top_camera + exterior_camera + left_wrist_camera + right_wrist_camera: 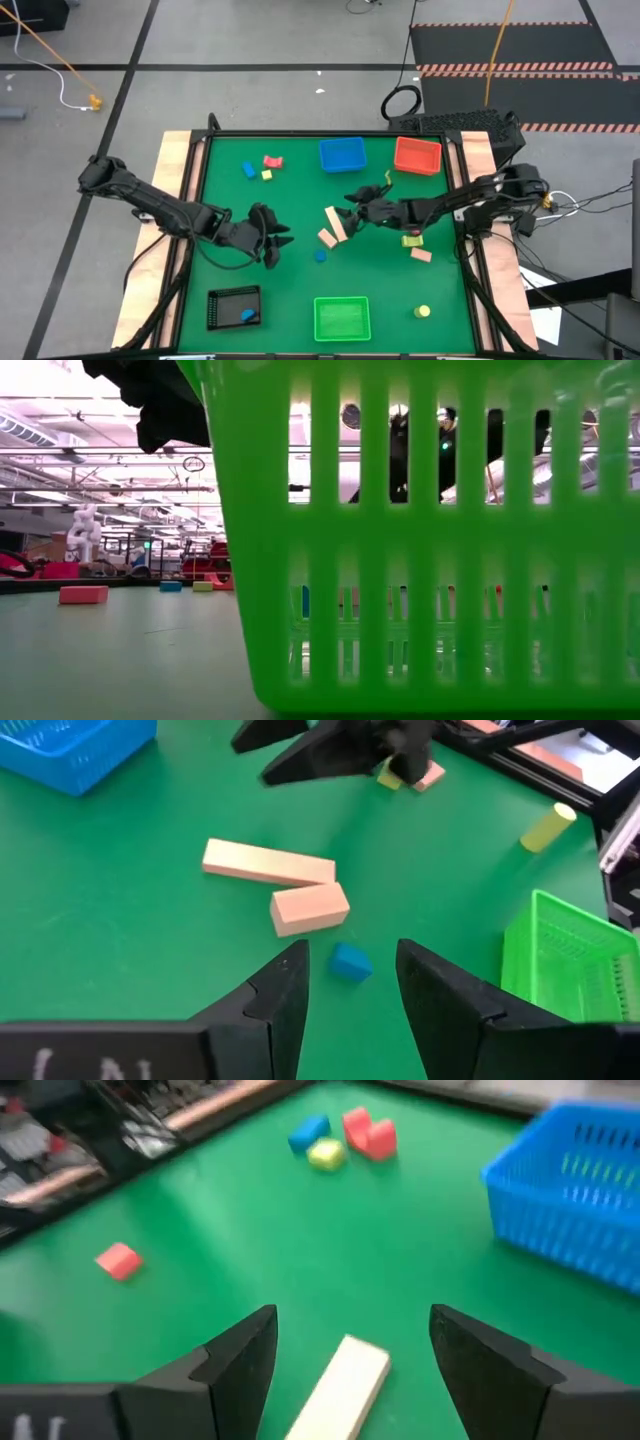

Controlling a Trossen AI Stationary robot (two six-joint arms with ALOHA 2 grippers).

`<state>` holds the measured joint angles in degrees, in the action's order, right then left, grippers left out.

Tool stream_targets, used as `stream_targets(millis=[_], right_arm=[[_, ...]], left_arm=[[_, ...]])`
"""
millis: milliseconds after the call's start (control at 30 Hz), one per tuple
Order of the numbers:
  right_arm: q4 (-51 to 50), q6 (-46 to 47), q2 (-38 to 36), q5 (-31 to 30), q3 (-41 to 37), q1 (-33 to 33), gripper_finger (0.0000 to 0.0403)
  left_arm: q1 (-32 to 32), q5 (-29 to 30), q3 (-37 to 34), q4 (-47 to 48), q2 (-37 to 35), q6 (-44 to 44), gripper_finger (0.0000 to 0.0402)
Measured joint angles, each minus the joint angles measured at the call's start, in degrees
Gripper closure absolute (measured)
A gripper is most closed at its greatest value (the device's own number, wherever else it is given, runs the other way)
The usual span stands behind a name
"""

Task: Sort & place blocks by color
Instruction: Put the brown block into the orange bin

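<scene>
Both grippers hang open-jawed, left gripper over bare table left of a blue cube, right gripper over a tan bar; most blocks remain unsorted.

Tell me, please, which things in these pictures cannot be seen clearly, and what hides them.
- Low view: the green tray fills the picture and hides most of the table.
- High view: the lime piece lies partly under the right arm; its shape is unclear.
- Right wrist view: the tan bar is cut off by the edge.
</scene>
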<state>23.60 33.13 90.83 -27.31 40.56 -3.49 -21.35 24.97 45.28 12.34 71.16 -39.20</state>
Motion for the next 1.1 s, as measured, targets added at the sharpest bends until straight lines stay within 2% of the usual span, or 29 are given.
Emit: stream_targets(millis=[167, 367, 467, 633, 900, 1100], right_arm=[[-4.2, 5.3, 5.7, 0.1, 4.7, -0.4, 0.0149], [-6.8, 3.0, 12.3, -0.3, 10.7, -2.0, 0.0149], [-10.7, 1.9, 14.4, -3.1, 13.4, -1.9, 0.0149], [-15.6, 4.0, 15.1, -5.7, 14.6, -1.8, 0.0149], [-16.3, 6.7, 15.3, -5.7, 14.6, -2.6, 0.0149], [-14.7, 6.8, 19.3, -5.7, 14.6, -4.1, 0.0149]], left_arm=[[-1.4, -0.1, 0.0, 0.3, 0.0, -0.1, 0.0249], [-2.9, 0.0, 0.0, 1.3, 0.0, -0.1, 0.0248], [-3.7, 0.0, 0.0, 2.0, 0.0, -0.1, 0.0249], [-5.2, 0.0, 0.0, 2.6, 0.0, -0.2, 0.0248], [-5.9, 0.0, 0.0, 3.0, 0.0, 0.5, 0.0247], [-5.9, 0.0, 0.0, 3.4, 0.0, 1.2, 0.0247]])
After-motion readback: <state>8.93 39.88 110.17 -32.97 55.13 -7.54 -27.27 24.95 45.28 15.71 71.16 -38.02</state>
